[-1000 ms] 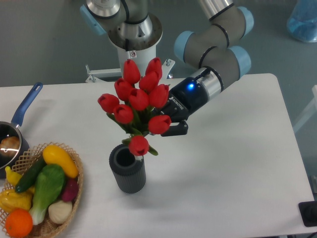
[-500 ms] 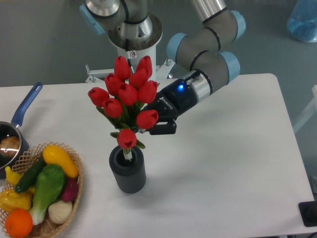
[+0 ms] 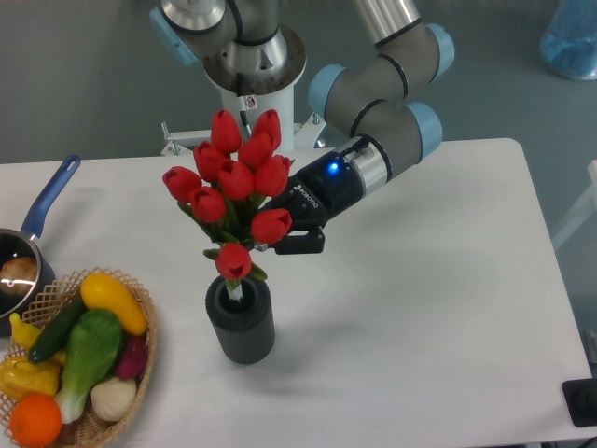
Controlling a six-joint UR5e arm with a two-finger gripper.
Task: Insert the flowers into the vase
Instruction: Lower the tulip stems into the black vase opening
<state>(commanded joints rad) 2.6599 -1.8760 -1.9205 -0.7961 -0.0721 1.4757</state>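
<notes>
1. My gripper [image 3: 280, 241] is closed on the stems of the flowers [image 3: 231, 182], just above the vase [image 3: 241, 323].
2. I count ten red buds and one vase; the stem ends are inside its mouth.
3. To the left are one wicker basket [image 3: 140, 359] and one saucepan [image 3: 28, 243].
4. Since half a second ago, the bunch went slightly lower and left.

This looks like a robotics lab: the arm's base [image 3: 244, 56] is bolted at the far edge of a plain white table [image 3: 448, 308] over a grey floor. Left of the base on that table sit staged props, a wicker basket [image 3: 140, 373] of toy produce and a blue-handled saucepan [image 3: 33, 233].
</notes>
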